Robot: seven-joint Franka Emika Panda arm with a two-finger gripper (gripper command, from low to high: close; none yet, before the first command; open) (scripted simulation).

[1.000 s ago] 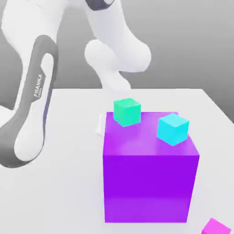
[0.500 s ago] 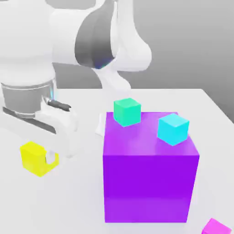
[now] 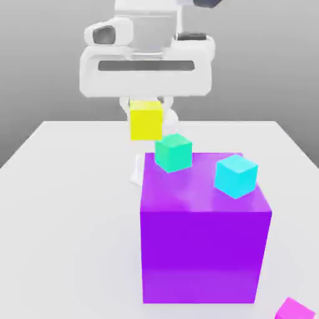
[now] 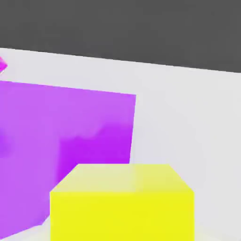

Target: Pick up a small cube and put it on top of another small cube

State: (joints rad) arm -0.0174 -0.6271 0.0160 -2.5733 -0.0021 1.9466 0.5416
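In the exterior view, going left to right and placing everything by the big purple cube [image 3: 204, 249]: can see the pale bench [image 3: 68, 230] spreading beyond its left side, with a small white piece [image 3: 136, 170] just behind its left edge, partly hidden and hard to identify. Can find the end effector [image 3: 147, 103] up behind and above that same edge, closed on the yellow cube [image 3: 146, 123], with the fingertips mostly hidden behind it; cannot see the grip surfaces themselves. Can see the arm [image 3: 149, 7] above, cut off by the top of the frame. Cannot tell how far behind the purple cube's top the yellow cube hangs.

Next, can see the teal-green cube [image 3: 174, 152] on the purple cube's top, near the rear left corner, close to the yellow cube in the view; cannot tell whether touching. Farther right, can see the cyan cube [image 3: 236, 176] on the same top, near its right edge. Beyond the lower right corner, can see the pink cube [image 3: 295, 310], cut by the frame.

In the hand view, can see the yellow cube cropped and covering part of the purple cube, itself cut off, plus a pink sliver beyond it.
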